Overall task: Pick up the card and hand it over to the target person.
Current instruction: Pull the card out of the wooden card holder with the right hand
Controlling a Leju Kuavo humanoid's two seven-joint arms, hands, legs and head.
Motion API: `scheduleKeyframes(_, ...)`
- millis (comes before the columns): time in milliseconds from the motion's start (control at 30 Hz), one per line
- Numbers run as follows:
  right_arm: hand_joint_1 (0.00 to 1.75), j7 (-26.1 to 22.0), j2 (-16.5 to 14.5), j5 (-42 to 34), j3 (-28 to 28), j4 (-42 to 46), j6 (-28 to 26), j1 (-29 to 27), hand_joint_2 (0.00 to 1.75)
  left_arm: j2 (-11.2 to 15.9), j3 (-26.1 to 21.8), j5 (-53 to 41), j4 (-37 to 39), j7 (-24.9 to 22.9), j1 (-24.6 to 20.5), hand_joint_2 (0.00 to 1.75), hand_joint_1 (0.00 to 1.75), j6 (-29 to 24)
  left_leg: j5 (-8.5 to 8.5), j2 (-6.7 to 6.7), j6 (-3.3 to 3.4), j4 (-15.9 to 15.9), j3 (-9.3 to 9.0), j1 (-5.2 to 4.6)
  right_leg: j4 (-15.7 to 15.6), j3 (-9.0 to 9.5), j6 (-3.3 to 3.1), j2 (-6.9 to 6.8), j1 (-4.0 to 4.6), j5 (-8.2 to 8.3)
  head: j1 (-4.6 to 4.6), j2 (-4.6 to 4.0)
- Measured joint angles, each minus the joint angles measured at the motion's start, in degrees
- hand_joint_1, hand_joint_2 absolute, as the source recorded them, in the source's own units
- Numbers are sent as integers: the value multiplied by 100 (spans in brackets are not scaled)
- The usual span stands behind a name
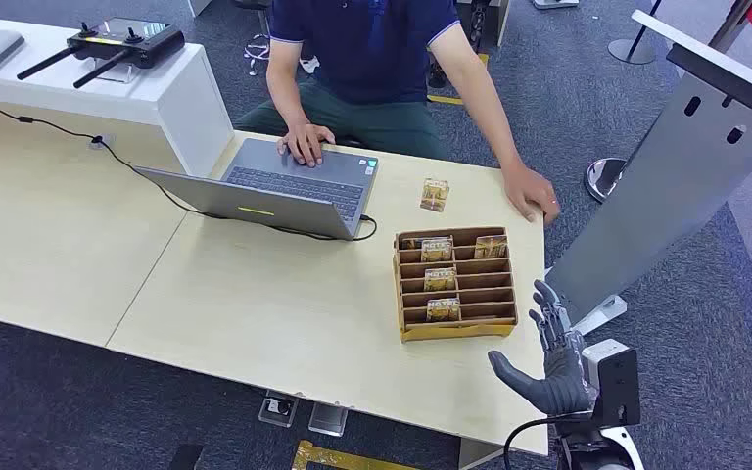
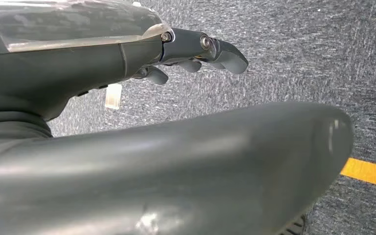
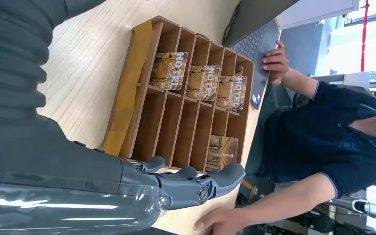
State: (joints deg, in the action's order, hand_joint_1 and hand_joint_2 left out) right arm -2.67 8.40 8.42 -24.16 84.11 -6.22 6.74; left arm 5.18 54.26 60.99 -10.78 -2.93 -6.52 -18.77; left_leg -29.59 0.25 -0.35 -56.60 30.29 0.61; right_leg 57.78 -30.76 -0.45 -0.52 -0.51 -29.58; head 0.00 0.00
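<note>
Four cards: stand upright in the slots of the wooden card rack [image 1: 455, 331], three of them printed "HOTEL"; a fifth card [image 1: 435, 194] lies loose on the table [image 1: 255, 304] beyond the rack, near the person's hand [image 1: 532, 193].
Nearest card [image 1: 443, 309]: in the near slot of the rack's left column, well to the left of the right hand's fingertips; in the right wrist view it is the card [image 3: 169, 70] at the near end of the row.
Other cards: one [image 1: 440, 279] a slot further away, two more [image 1: 438, 250] [image 1: 491, 246] in the far slots.
Right hand [image 1: 548, 362]: held above the table edge just short of the rack, fingers apart and extended, thumb out to the side, holding nothing.
Left hand [image 2: 196, 51]: hangs over the carpet with fingers loosely curled; nothing is in it.
Handling, as a judgement: the card looks thin, light, stiff and glossy, so likely slippery; a hard squeeze could bend it.
Where to hold: the top edge standing proud of the divider, pinched on both faces between thumb and finger, then lifted straight up out of the slot.
Risk: the slot is narrow, so thick fingers may knock the light rack or the neighbouring card.
Target person [image 1: 372, 59]: seated across the table, far side of the rack from the right hand.
</note>
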Motion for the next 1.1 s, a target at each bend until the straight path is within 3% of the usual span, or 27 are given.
scheduleKeyframes(200,0,644,-125,1302,-229,-175,-135,565,175,-6,88,-79,-3,15,-5,0,0,30,4,1,0,5,-1,0,-4,0,0,2,0,4,0,0)
scheduleKeyframes(567,0,1573,-521,3844,-1242,-1604,64,2231,175,-9,255,-236,-15,-139,-111,0,0,42,-15,-6,-1,-20,2,-1,18,1,1,-11,-1,-16,0,0)
scheduleKeyframes(667,0,1851,-585,4254,-1449,-1857,59,2458,175,-15,275,-257,-15,-168,-123,0,0,40,-12,-5,-1,-17,2,-1,15,1,1,-9,-1,-13,0,0)
scheduleKeyframes(867,3,2881,-882,4736,-1584,-2242,57,2700,175,-44,330,-311,-17,-262,-175,0,0,6,-17,-10,-1,-24,3,-1,22,2,1,-16,-2,-20,0,0)
scheduleKeyframes(1100,19,3138,-1162,4969,-1773,-2615,-65,2894,175,-45,300,-292,-27,-279,-181,0,0,-12,-16,-10,-1,-23,4,-1,21,2,1,-16,-2,-19,0,0)
